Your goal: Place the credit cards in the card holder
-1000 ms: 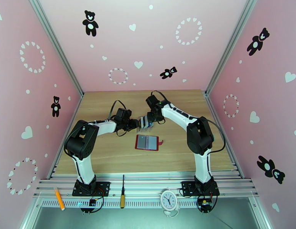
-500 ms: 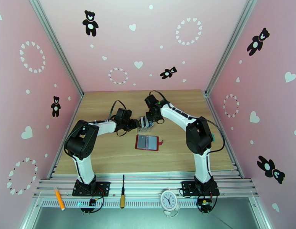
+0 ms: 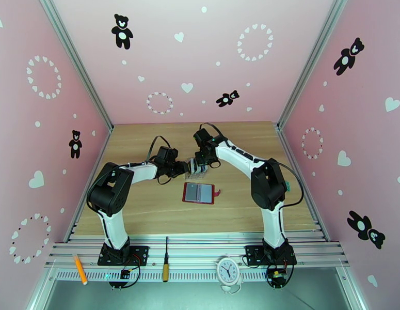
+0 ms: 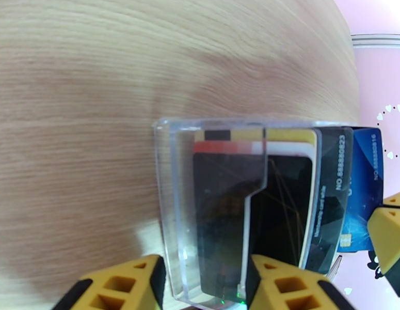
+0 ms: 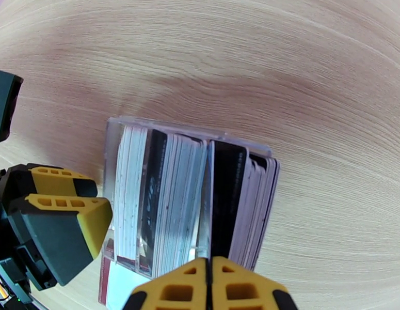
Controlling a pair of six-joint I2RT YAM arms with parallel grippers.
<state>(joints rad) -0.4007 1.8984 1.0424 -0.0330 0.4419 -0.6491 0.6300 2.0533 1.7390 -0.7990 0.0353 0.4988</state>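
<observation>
The dark-red card holder point(image 3: 200, 192) lies open on the table, its grey pockets facing up, just in front of both grippers. Behind it stands a clear plastic rack point(image 4: 169, 202) packed with credit cards point(image 5: 174, 197), black, white and grey. My left gripper point(image 4: 205, 275) is open at the rack's left side, its fingers set apart. A blue card point(image 4: 362, 176) stands higher than the others. My right gripper point(image 5: 207, 277) hangs over the rack from above, its fingers pressed together on a thin card edge, apparently that blue card.
On the metal rail at the near edge lie a screwdriver point(image 3: 165, 259), an orange pen point(image 3: 80, 269) and a small clock point(image 3: 228, 269). Pink walls close off the wooden table point(image 3: 148, 213) on three sides. Bare wood lies to the left, right and front of the wallet.
The right gripper has crept slightly left and away from the wallet, over the rack. The left arm, the rack and the wallet have stayed in place.
</observation>
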